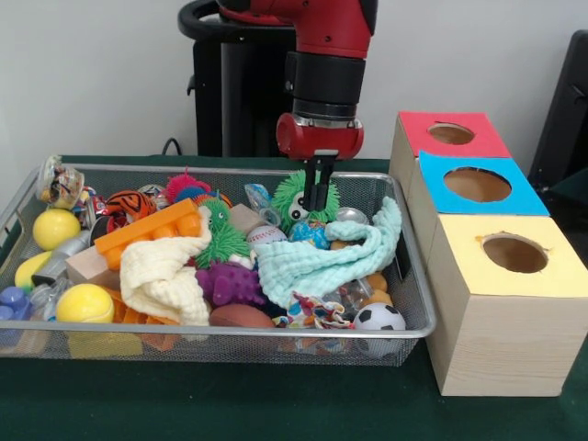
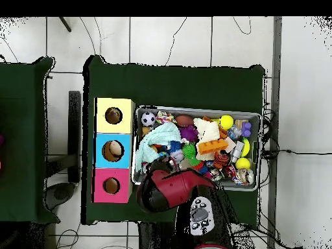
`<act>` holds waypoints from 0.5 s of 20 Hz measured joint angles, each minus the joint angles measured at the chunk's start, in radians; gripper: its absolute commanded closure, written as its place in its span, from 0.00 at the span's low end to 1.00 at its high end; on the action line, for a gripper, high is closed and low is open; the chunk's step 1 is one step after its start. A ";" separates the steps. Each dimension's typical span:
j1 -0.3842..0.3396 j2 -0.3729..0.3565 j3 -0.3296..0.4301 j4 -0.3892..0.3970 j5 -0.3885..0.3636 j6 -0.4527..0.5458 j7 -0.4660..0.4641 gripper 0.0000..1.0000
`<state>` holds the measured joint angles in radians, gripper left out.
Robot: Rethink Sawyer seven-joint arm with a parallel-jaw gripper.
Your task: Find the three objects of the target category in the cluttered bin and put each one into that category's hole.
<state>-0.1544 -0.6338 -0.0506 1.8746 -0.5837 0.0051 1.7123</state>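
The green table (image 1: 276, 404) carried a wire mesh bin (image 1: 230, 335) full of toys, and just beside it stood three wooden boxes in a row, with a yellow top (image 1: 510, 253), a blue top (image 1: 478, 184) and a red top (image 1: 450, 133), each with a round hole. The red and black arm (image 1: 326, 64) came down over the far side of the bin. Its gripper (image 1: 317, 197) stood with the fingers close together in front of a green spiky toy with eyes (image 1: 292, 197); I could not tell if they gripped it. A mint cloth (image 1: 322, 262) and a pale yellow cloth (image 1: 165, 276) lay over the toys, with an orange building block (image 1: 147, 230), a purple spiky ball (image 1: 230, 283), yellow balls (image 1: 83, 303) and a small soccer ball (image 1: 378, 317).
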 measured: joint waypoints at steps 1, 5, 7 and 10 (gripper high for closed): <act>0.012 0.000 -0.012 -0.004 0.000 0.000 0.000 1.00; 0.052 0.002 -0.060 -0.021 0.000 0.000 0.000 1.00; 0.089 0.015 -0.106 -0.043 0.000 -0.002 0.000 1.00; 0.121 0.031 -0.150 -0.065 0.000 -0.008 0.000 1.00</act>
<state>-0.0332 -0.6025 -0.2004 1.8096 -0.5835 -0.0025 1.7123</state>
